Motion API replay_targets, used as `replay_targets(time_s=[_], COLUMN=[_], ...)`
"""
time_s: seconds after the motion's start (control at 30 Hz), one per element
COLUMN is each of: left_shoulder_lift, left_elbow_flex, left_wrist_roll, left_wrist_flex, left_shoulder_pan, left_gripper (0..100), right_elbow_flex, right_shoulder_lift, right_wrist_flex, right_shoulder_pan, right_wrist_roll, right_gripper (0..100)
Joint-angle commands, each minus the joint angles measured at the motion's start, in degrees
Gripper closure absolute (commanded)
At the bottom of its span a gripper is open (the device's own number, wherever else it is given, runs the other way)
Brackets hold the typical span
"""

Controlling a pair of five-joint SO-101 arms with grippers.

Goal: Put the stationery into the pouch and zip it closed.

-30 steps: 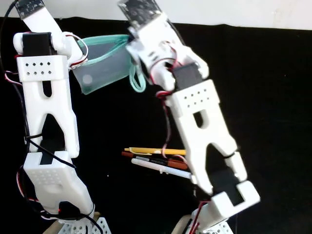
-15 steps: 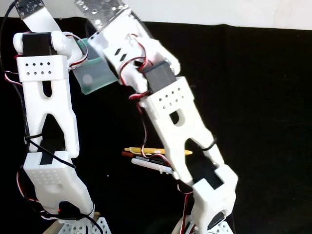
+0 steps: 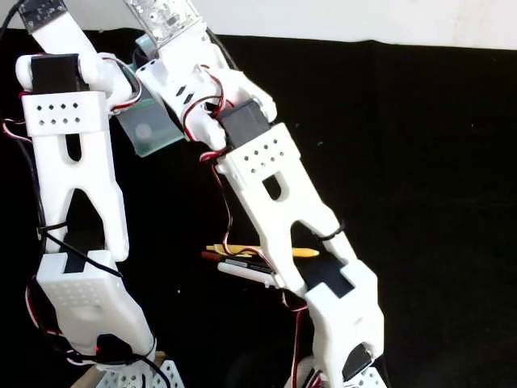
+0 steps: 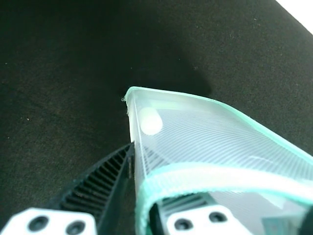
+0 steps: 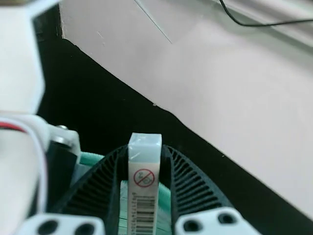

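1. Looking down from the high view, I see the pouch [image 3: 149, 129] at about 11 o'clock above the black surface [image 3: 436, 202]. It sits between the tops of my two arms.
2. My left fingers [image 4: 98, 191] are closed tight on the pouch, with one finger on each side of its see-through green wall.
3. My right fingers [image 5: 188, 191] are squeezing a small white block [image 5: 144, 166] that has a bar code on it. It stands straight up between them.
4. Just behind that block I can see the green edge of the pouch, very near.
5. The pens [image 3: 254, 263] lie bunched side by side on the surface, at about 5 o'clock from the pouch and well apart from it. I see a yellow one, a reddish one, a black one and a white one.
6. My right arm crosses over the pens and hides part of them.
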Motion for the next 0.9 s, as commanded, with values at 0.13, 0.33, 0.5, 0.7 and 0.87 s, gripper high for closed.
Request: replay_targets(time_s=[0.13,0.33,0.5,0.7,0.87], left_shoulder_lift=[1.0,1.2,1.2,1.2,1.2], left_elbow_flex=[-0.3,-0.3,-0.3,-0.3,-0.3], left_wrist_roll=[-0.4,-0.4,-0.4,-0.4,-0.4], left_wrist_flex=[-0.9,-0.9,-0.9,-0.9,-0.9], left_shoulder_pan=[-1.5,-1.5,-1.5,-1.5,-1.5], left_gripper=[99,99,99,99,99], right_elbow_flex=[-2.5,-2.5,-2.6,-2.6,-2.6], right_shoulder_lift=[0.4,0.3,0.3,0.3,0.3], right_wrist_flex=[2.9,6.8,7.6,7.6,8.0], right_shoulder_pan=[1.2,1.1,1.1,1.0,1.0], right_wrist_roll=[-0.4,-0.3,-0.3,-0.3,-0.3], right_gripper=[99.2,99.2,99.2,92.0,77.6])
